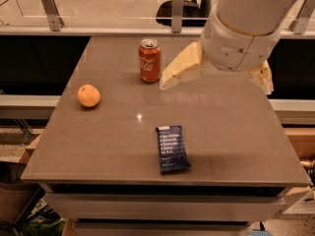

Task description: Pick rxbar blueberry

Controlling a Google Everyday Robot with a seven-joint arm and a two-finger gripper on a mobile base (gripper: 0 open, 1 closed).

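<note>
The rxbar blueberry (pixel 173 148) is a flat dark-blue wrapper with white text. It lies on the grey table (pixel 236 127), near the front edge, slightly right of centre. My gripper (pixel 215 86) hangs above the back right part of the table, beyond and to the right of the bar and well apart from it. Its two pale yellow fingers are spread: one fingertip (pixel 167 81) points toward the red soda can, and the other finger (pixel 263 77) shows at the right of the wrist. The gripper is open and empty.
A red soda can (pixel 149 60) stands at the back centre, just left of my left finger. A round orange fruit (pixel 89 95) sits at the left. A railing with metal posts (pixel 49 6) runs behind the table. Drawers lie in front.
</note>
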